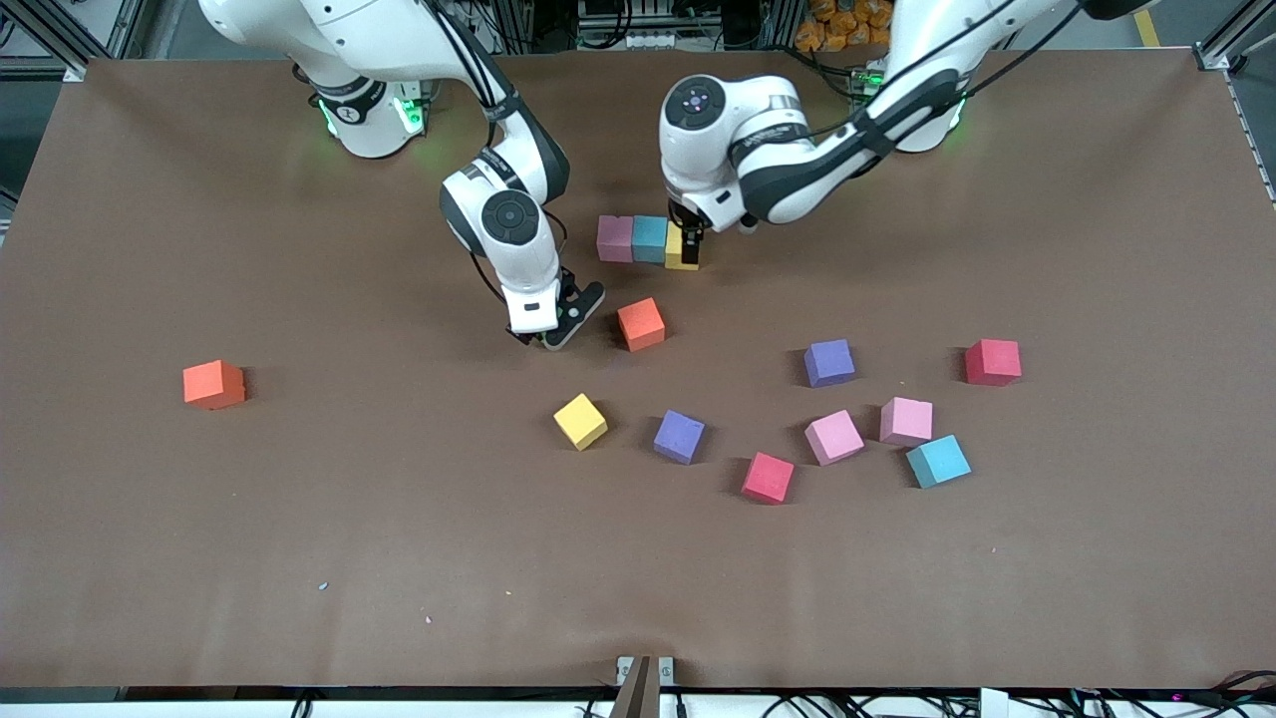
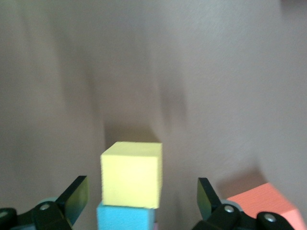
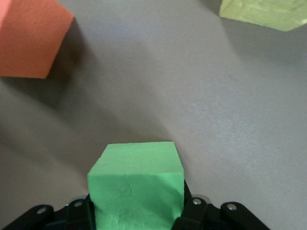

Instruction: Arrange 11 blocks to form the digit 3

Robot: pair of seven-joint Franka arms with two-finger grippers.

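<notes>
Three small matte cubes, pink (image 1: 615, 238), teal-blue (image 1: 650, 239) and yellow (image 1: 681, 251), sit touching in a row near the arms' bases; ten more lie scattered nearer the front camera. Left gripper (image 1: 690, 239) is above the yellow cube, jaws wide, gripping nothing. Right gripper (image 1: 551, 337), low beside an orange cube (image 1: 640, 324), has closed on a green cube (image 3: 136, 187). Cubes look light, slightly soft and grippy; flat facing sides seem the best hold.

Brown table cover (image 1: 299, 558), cables and orange clutter (image 1: 842, 22) along its top edge.
</notes>
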